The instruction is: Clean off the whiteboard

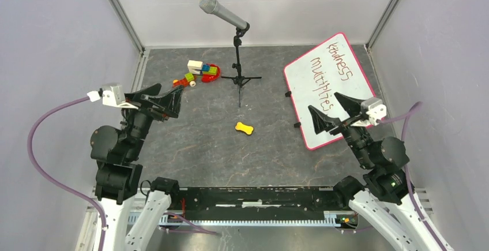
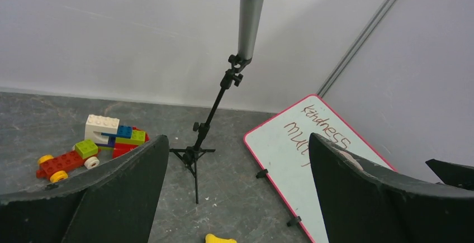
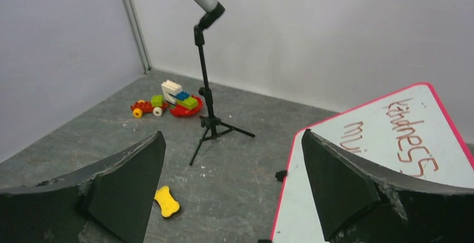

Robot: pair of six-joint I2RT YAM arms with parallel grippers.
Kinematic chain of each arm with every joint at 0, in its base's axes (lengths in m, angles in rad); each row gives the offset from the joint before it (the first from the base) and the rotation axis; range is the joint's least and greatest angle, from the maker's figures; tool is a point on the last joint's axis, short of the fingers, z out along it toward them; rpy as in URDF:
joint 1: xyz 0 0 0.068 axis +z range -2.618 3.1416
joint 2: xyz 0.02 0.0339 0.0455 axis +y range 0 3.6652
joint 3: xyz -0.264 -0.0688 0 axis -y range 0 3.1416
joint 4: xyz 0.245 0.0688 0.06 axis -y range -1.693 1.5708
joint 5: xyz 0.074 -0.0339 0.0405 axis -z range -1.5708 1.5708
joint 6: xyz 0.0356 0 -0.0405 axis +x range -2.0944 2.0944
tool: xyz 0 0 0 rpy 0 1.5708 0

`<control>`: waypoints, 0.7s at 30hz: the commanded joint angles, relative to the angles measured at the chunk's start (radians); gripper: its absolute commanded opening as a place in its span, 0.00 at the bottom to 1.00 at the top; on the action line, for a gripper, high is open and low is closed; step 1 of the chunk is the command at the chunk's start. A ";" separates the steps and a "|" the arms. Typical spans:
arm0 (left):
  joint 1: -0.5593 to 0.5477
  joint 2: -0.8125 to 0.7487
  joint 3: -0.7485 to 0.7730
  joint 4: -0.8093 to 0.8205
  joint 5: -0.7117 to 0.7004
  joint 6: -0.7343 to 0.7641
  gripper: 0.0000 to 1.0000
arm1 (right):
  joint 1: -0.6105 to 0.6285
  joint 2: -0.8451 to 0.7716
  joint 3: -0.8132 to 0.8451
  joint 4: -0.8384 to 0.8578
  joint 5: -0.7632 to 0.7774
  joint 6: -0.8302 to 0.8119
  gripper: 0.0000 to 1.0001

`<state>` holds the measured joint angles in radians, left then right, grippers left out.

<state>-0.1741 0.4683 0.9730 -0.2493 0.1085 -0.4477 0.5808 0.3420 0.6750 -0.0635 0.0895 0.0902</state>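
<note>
The whiteboard (image 1: 326,83) lies flat at the right of the table, pink-red framed, with red-brown writing "kindness multiplies" on it. It also shows in the left wrist view (image 2: 290,153) and the right wrist view (image 3: 391,142). A small yellow bone-shaped eraser (image 1: 244,128) lies on the table left of the board, also in the right wrist view (image 3: 166,202). My right gripper (image 1: 328,111) is open and empty above the board's near half. My left gripper (image 1: 167,92) is open and empty at the left, far from the board.
A microphone on a black tripod stand (image 1: 238,60) stands at the back centre. A toy of coloured bricks (image 1: 199,72) lies at the back left. Grey walls close in the table on three sides.
</note>
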 commanded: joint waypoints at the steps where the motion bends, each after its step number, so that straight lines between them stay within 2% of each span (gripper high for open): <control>1: 0.005 0.066 -0.024 -0.014 0.028 0.046 1.00 | 0.004 0.058 0.035 -0.057 0.067 0.001 0.98; 7: 0.005 0.161 -0.068 -0.032 0.100 0.026 1.00 | 0.004 0.163 0.032 -0.096 0.128 0.037 0.98; 14: 0.005 0.237 -0.114 -0.051 0.133 -0.021 1.00 | 0.005 0.380 0.049 -0.130 0.056 0.132 0.98; 17: 0.005 0.262 -0.091 -0.072 0.142 0.001 1.00 | 0.011 0.466 0.043 -0.103 -0.014 0.190 0.98; 21: 0.005 0.294 0.008 -0.185 0.110 0.085 1.00 | 0.051 0.572 -0.015 -0.003 -0.086 0.269 0.98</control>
<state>-0.1741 0.7467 0.8719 -0.3611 0.2195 -0.4473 0.5968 0.8539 0.6842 -0.1848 0.0956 0.2596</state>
